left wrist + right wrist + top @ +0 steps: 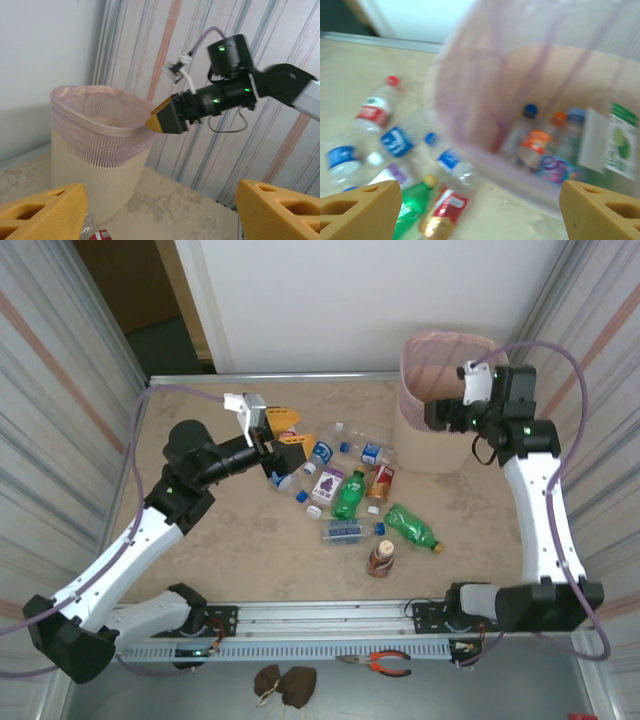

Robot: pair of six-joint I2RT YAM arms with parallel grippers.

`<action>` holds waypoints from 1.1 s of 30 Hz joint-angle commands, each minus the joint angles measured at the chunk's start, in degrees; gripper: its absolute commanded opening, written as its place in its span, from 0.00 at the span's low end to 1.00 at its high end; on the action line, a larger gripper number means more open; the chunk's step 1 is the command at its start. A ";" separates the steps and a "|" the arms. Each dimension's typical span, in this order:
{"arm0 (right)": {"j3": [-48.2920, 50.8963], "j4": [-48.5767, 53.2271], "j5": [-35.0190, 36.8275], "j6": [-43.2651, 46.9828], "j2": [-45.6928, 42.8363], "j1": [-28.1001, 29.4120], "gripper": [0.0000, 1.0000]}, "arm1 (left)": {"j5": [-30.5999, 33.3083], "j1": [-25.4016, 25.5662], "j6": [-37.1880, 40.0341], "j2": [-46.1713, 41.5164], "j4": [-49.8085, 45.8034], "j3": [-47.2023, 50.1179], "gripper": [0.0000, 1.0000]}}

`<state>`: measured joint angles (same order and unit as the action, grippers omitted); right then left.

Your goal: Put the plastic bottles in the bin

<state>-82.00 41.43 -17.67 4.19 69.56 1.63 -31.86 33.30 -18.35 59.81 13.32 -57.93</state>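
- Top external view: the tall beige ribbed bin with a pink translucent liner [418, 447] stands upright at the far right of the beige stone-patterned surface [220, 550].
- The small plastic bottles [349, 494], clear, green and brown with coloured labels, lie scattered mid-surface, to the left of the bin and apart from it.
- The left gripper [289, 437] sits at the left edge of that scatter, with both orange fingers showing. The right gripper [440, 416] hangs over the bin's near rim.
- Red-handled pliers [385, 663] and a brown cloth lump [283, 683] lie on the ledge in front of the arm bases.
- Left wrist view: the left arm's orange fingers [45, 214] stand wide apart at the bottom corners with nothing between them.
- The bin [90, 180] rises ahead, and the right gripper [161, 120] has its orange tip just above the lined rim. A red-labelled bottle [102, 234] peeks in at the bottom edge.
- Right wrist view, blurred: the right arm's orange fingers [362, 207] are spread wide and hold nothing.
- Several bottles rest inside the bin [485, 90]: a blue-capped one [530, 111], an orange-labelled one [538, 142] and a green-labelled one [618, 140].
- More bottles lie outside it on the surface to the left, among them a clear red-capped one [374, 109] and a green one [415, 210].
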 commanded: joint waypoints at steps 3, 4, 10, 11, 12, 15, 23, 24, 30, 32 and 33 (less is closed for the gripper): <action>8.73 -5.28 -11.02 6.11 -10.39 5.01 0.82 | -1.18 -0.76 -1.45 1.22 1.97 -1.02 0.78; 10.52 -5.75 -11.94 6.55 -12.18 6.17 0.82 | -1.26 -0.70 -1.51 1.51 2.03 -1.13 0.78; 20.64 -7.33 -15.19 7.29 -22.16 13.32 0.84 | -1.45 -0.78 -2.56 2.19 2.82 -1.00 0.78; 21.92 -7.71 -15.18 6.69 -23.38 14.21 0.84 | -1.45 -0.80 -2.76 2.30 3.00 -0.91 0.77; 23.54 -7.81 -15.36 6.20 -24.82 15.14 0.84 | -1.45 -0.78 -2.84 2.35 3.18 -0.87 0.78; 28.00 -8.22 -16.17 4.80 -28.71 17.52 0.84 | -1.37 -0.78 -3.26 2.44 3.29 -0.61 0.77; 38.11 -3.95 -15.38 11.57 -38.84 24.14 0.81 | -0.38 -0.79 -3.72 1.88 3.81 0.63 0.78; 39.24 -2.93 -14.48 12.30 -40.04 25.12 0.80 | -0.32 -0.78 -3.86 1.82 3.85 0.73 0.78; 43.86 2.21 -11.02 15.77 -43.21 29.32 0.79 | -0.24 -1.28 -3.76 2.18 4.32 1.32 0.77; 44.71 2.14 -11.64 16.51 -42.93 29.47 0.79 | -0.25 -1.63 -4.02 2.45 4.60 1.57 0.77; 44.69 1.99 -12.19 17.00 -42.43 29.57 0.79 | -0.45 -1.76 -4.30 2.57 4.98 1.72 0.77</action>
<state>-37.87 41.63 -30.22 18.17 26.92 30.74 -31.88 32.16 -21.58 62.22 15.66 -56.84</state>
